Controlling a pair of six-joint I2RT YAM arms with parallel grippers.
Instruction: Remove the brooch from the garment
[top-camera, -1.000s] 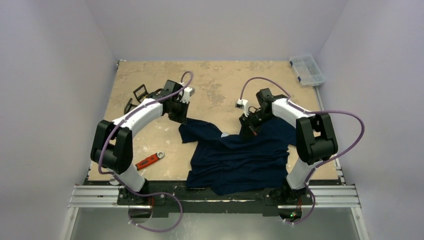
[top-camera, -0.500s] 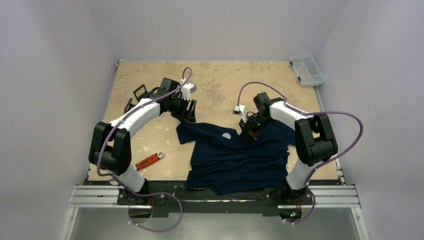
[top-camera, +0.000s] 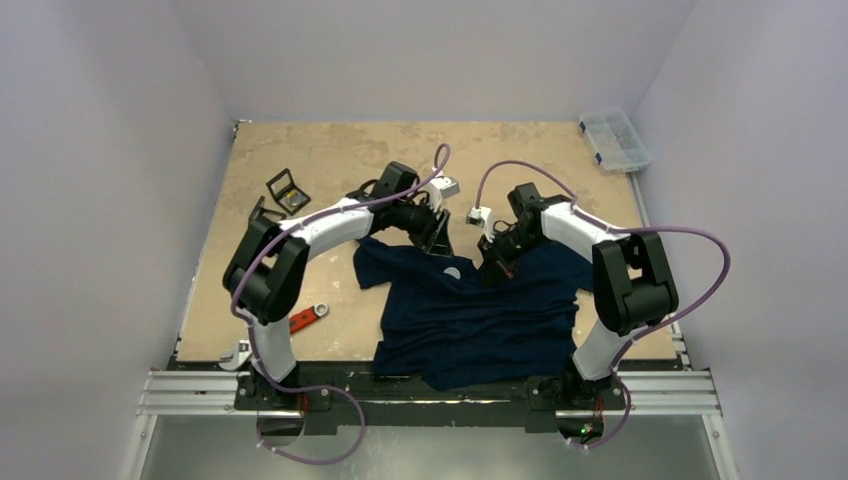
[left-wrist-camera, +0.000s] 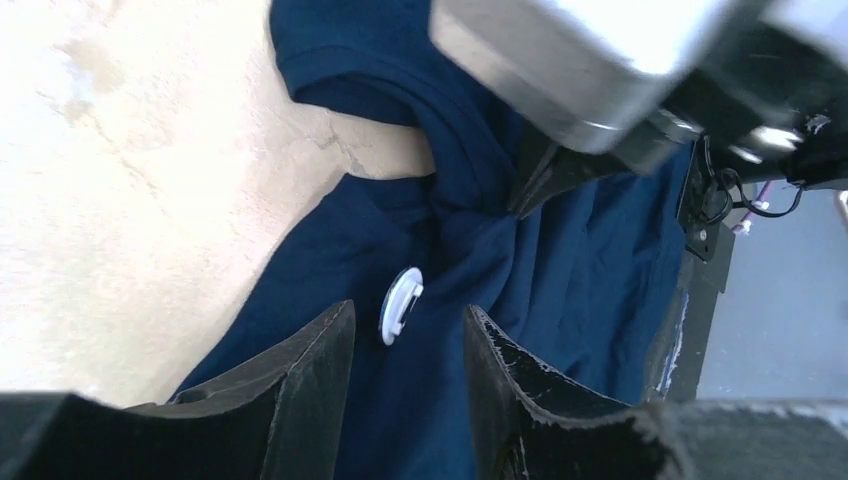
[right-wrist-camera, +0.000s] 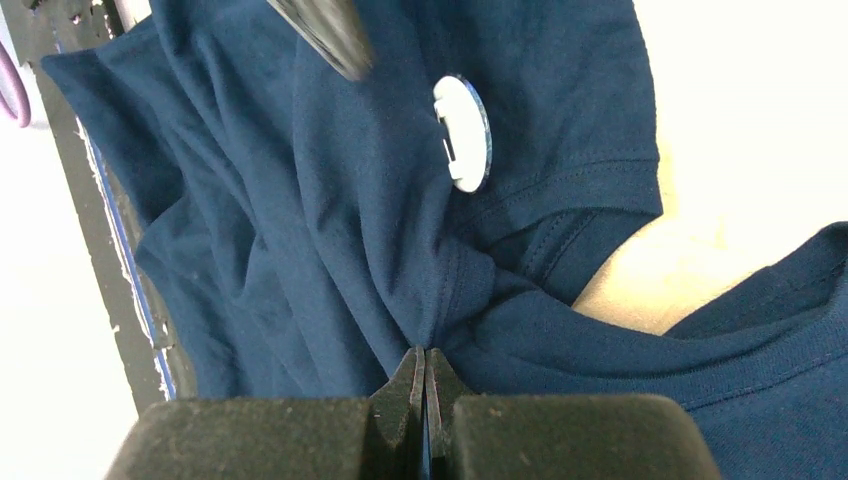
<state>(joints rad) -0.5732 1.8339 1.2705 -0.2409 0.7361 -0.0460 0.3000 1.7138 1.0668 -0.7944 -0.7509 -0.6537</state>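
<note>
The white round brooch (left-wrist-camera: 401, 305) sits on the navy shirt (top-camera: 480, 320), close to a stitched hem at the far edge of the cloth. The left gripper (left-wrist-camera: 407, 318) hovers just above the brooch with its jaws spread and nothing in them, the disc lined up in the gap. Just to the right of the brooch, the right gripper (right-wrist-camera: 425, 362) is pinched tight on a bunched fold of shirt, pulling creases toward the disc.

The main risk is that the left gripper closes on cloth as well as the brooch, since the fabric around it is loose and wrinkled. A pull would then drag the whole shirt and not free the pin. The disc is thin and lies tilted, so the fingers could skid off its rim and only nudge it flat.

If the fold beside the brooch slips out of the right gripper, nothing anchors the cloth and it lifts off the surface (top-camera: 330, 160). The fastening cannot be made out for certain. A hard straight tug might tear the fabric. Both grippers work close beside the brooch, so they could collide.
</note>
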